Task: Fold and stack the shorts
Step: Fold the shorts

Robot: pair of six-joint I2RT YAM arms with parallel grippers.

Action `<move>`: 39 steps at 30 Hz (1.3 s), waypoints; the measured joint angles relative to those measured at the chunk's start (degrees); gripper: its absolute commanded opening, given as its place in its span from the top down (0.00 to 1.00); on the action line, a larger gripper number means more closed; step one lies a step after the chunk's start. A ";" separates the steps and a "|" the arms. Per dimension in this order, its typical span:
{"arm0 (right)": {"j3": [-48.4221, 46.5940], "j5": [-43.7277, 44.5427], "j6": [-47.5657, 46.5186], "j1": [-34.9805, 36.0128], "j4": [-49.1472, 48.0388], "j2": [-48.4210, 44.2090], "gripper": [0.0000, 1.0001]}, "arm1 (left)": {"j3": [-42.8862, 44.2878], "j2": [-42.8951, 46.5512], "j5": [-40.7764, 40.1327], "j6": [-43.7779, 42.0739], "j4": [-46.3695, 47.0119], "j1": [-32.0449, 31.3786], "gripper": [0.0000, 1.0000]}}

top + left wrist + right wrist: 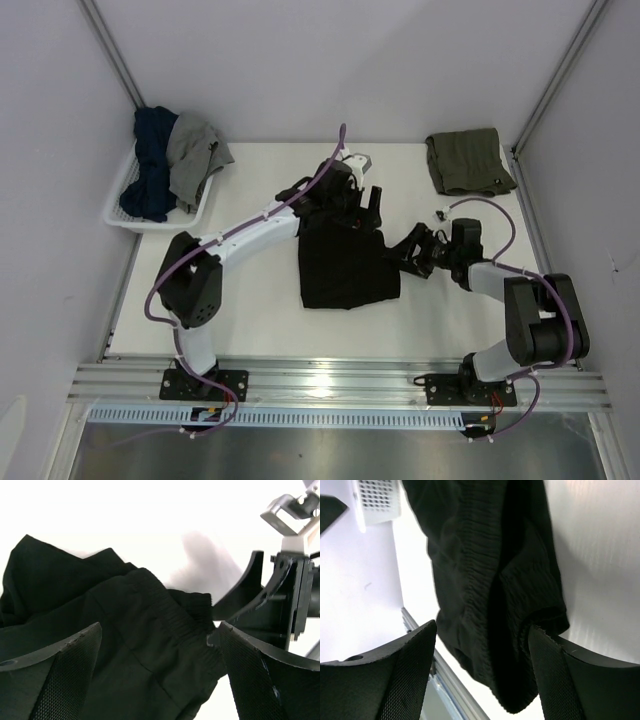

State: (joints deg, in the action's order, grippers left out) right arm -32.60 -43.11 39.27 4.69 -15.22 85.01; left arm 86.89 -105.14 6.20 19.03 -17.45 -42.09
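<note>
Top external view: the black shorts (345, 262) lie roughly flat in the middle of the surface (250, 320). The olive-green shorts (468, 162) sit folded at the far right corner, well apart from them. The left claw (366, 203) is at the far edge of the black pair, and the right claw (413, 248) is at its right edge. The left wrist view shows the left claw spread wide, with the ribbed waistband lying between its fingers (65, 680). The right wrist view shows the right claw also wide, with black cloth bunched in the gap and one finger touching the cloth's edge. A white basket (118, 213) holding clothes stands at far left.
</note>
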 measured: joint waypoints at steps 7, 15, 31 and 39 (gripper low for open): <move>-0.96 5.01 -3.23 2.08 2.91 2.95 0.28 | 2.75 -3.45 0.00 -1.60 -3.45 1.79 0.01; -6.99 15.32 -7.17 8.55 9.35 5.97 0.46 | 5.97 -7.48 0.04 -2.99 -5.86 4.85 0.01; -18.25 27.04 -13.60 17.53 22.16 3.48 1.00 | 4.57 -6.58 -0.11 -0.92 -7.76 9.42 0.01; -25.35 21.20 -19.12 21.53 22.95 1.18 1.00 | 7.28 -7.72 1.86 -0.50 -10.75 18.45 0.01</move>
State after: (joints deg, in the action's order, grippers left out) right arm -57.95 -21.91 20.14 26.22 7.73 86.19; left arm 94.17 -112.86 8.05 18.52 -28.21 -23.64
